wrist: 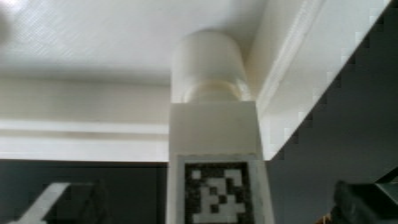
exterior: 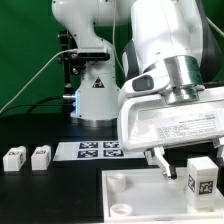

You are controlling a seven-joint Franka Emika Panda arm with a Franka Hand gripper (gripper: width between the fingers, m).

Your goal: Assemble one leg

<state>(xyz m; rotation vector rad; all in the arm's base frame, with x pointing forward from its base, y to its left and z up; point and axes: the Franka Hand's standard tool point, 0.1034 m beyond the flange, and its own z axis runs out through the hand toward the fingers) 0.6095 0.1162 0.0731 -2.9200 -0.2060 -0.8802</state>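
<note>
At the exterior view's right, over a corner of the big white square tray-like piece [exterior: 125, 192], we see the small white plastic rectangular leg with its black-and-white tag [exterior: 200, 180] standing upright, just under the arm's two-finger gripper [exterior: 188, 160]. Its long axis runs straight away from the tool, round peg end farthest. We judge the jaws spread, with dark gaps either side and nothing held. Two spare white blocks [exterior: 27, 158] and the marker board [exterior: 95, 150] lie well apart on the black table [exterior: 40, 195].

A green backdrop [exterior: 25, 40] (plain) stands behind the black table [exterior: 50, 195].
</note>
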